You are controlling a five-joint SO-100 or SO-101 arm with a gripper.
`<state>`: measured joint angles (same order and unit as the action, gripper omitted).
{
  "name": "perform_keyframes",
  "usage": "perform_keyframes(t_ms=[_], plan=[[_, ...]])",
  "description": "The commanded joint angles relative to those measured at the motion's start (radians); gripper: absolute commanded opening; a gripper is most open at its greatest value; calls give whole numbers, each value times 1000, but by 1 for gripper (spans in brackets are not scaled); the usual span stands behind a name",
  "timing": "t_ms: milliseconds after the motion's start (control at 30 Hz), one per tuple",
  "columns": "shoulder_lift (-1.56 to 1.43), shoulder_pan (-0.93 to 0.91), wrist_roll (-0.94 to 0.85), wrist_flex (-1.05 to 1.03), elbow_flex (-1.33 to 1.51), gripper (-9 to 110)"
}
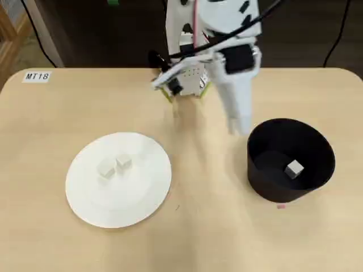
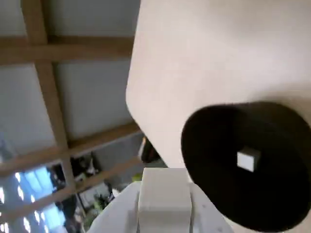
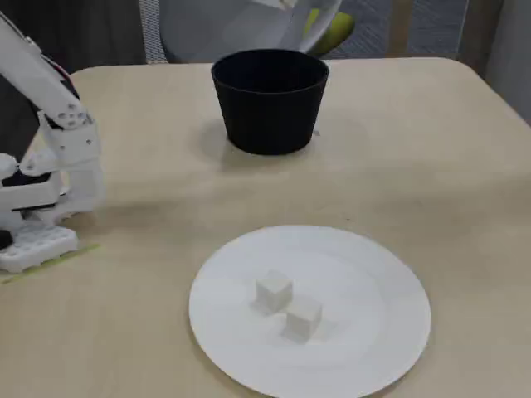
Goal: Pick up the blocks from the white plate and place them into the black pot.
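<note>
Gripper [image 1: 239,126] blurred in the overhead view, hung above the surface [image 1: 204,226] just off the pot's [image 1: 290,160] rim at about its 10 o'clock; whether spread or clenched, cannot tell, nor whether anything is held in it. In the wrist view, a white part shown at the bottom edge, pot [image 2: 243,165] to the right.

One block [image 1: 294,168] lay on the pot's floor, slightly right of centre in the overhead view; same block [image 2: 247,160] visible inside the pot in the wrist view. Pot interior hidden in the fixed view, with only the outer wall [image 3: 270,104] shown, upright.

Plate [image 1: 93,201] sat well apart from the pot, at 9 o'clock from it in the overhead view. Two blocks rested near the plate's centre, side by side and nearly touching: one [image 1: 105,168] to the left, the other [image 1: 123,162] to the right. In the fixed view, the same pair [image 3: 274,292] [image 3: 303,318] on the plate [image 3: 382,332], at 6 o'clock from the pot.

A label reading MT18 [image 1: 37,76] stuck at the surface's far-left corner in the overhead view.
</note>
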<state>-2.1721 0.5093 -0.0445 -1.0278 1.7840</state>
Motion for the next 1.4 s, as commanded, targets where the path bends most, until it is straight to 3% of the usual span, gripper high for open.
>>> perform_keyframes(t_ms=[0,167,467,633,733,933,1067,1367], plan=[[-66,87,15,166,179,-2],[-60,121,11,357,336,-2],[9,112,-3,453,379,-2],[14,141,-21,434,379,23],[18,152,-32,425,379,29],[6,140,-28,402,371,24],[-38,51,-9,275,334,-2],[-107,-425,-38,-227,118,-2]])
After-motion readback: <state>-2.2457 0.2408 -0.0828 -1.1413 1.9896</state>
